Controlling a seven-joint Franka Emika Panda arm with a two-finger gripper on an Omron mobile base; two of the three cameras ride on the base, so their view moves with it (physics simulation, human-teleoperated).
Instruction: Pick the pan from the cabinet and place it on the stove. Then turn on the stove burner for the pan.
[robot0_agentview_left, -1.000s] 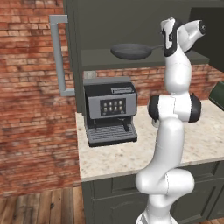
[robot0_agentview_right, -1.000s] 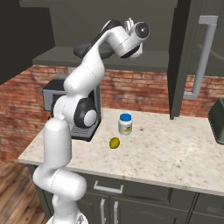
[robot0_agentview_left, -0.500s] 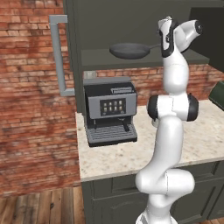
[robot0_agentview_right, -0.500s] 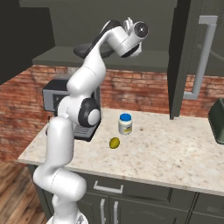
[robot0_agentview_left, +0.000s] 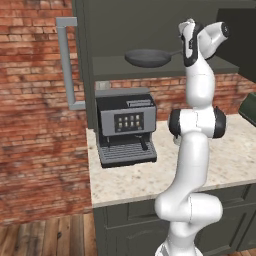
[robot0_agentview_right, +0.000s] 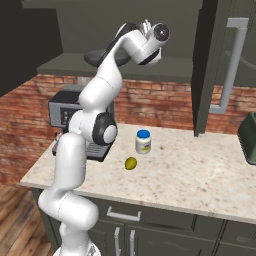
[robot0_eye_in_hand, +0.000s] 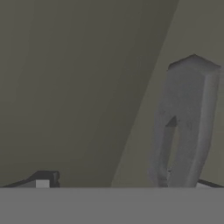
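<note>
- Jaws first: the gripper (robot0_agentview_left: 183, 36) sits at the tip of the pan's handle, but I cannot tell whether it is clamped or apart.
- The pan (robot0_agentview_left: 148, 58) rests flat on the cabinet (robot0_agentview_left: 165, 67) shelf, above the coffee machine (robot0_agentview_left: 125, 129).
- Handle (robot0_eye_in_hand: 183, 127) looms close in the hand view, its end with the hanging slot.
- Good practice here, I judge: grip squarely, lift level, draw straight out clear of the open door (robot0_agentview_right: 212, 65).
- Below the pan on the counter (robot0_agentview_right: 200, 175): jar (robot0_agentview_right: 143, 141), small lime-like fruit (robot0_agentview_right: 131, 163).
</note>
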